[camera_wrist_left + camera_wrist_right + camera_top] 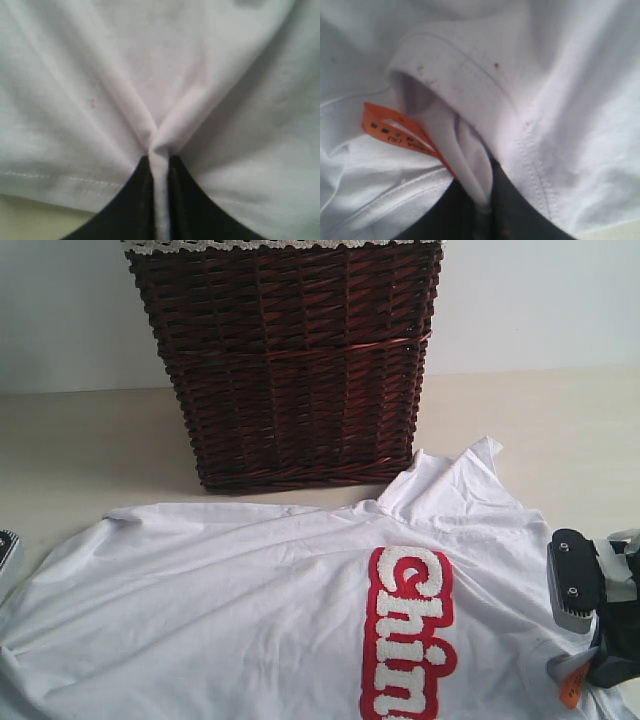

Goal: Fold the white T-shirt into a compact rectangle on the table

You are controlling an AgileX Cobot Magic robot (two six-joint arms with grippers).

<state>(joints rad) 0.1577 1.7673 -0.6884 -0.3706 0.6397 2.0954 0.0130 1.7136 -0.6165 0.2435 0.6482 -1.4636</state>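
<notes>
Dark wicker basket point(290, 360), lace-trimmed rim

Left end effector point(159, 169) and right end effector point(479, 196), jaws tight on the white T-shirt point(220, 590).

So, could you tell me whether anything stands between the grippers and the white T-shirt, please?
Nothing visible does: the left gripper and right gripper are each shut on a pinch of the white T-shirt.
</notes>
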